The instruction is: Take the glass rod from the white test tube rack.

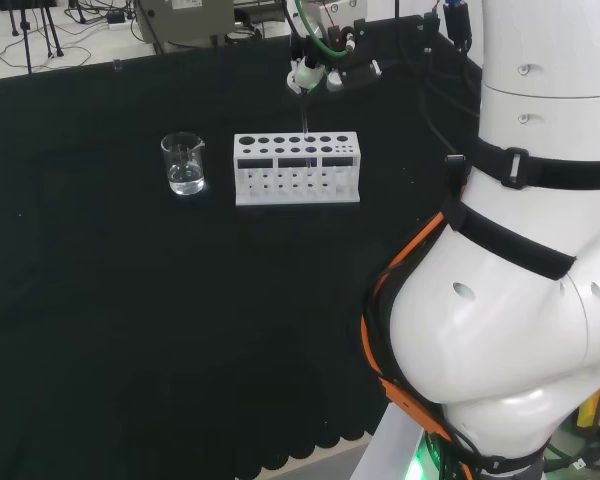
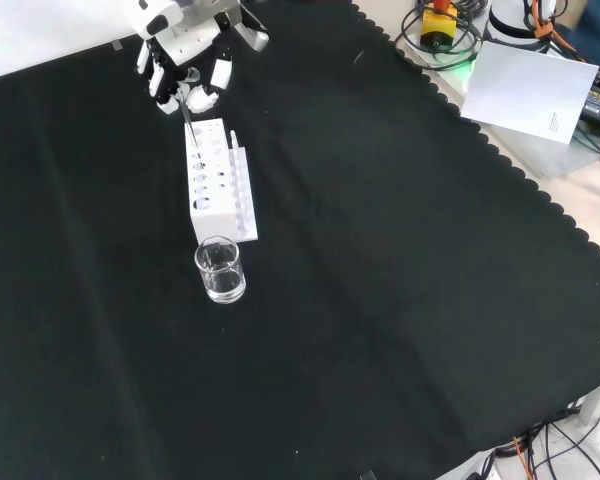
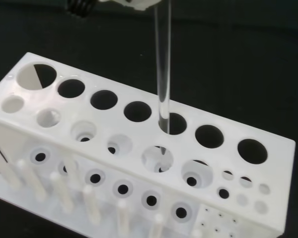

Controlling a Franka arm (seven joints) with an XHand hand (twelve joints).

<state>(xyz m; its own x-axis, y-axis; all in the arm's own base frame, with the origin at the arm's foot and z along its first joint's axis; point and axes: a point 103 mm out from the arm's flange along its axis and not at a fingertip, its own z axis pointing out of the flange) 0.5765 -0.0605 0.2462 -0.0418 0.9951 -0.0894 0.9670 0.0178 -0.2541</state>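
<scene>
A black cloth [image 2: 380,300] with a scalloped edge covers the bench, cables [image 1: 80,15] trailing on the pale floor beyond.

You're at a lab bench: black cloth [image 2: 380,300] carries a white test tube rack [image 1: 297,168] and a glass beaker [image 1: 184,164]. Cables [image 1: 70,25] and tripod legs [image 1: 35,35] crowd the floor behind.

On the black-clothed bench [image 1: 130,330] stand a white test tube rack [image 1: 297,168] and a glass beaker [image 1: 184,164].
</scene>
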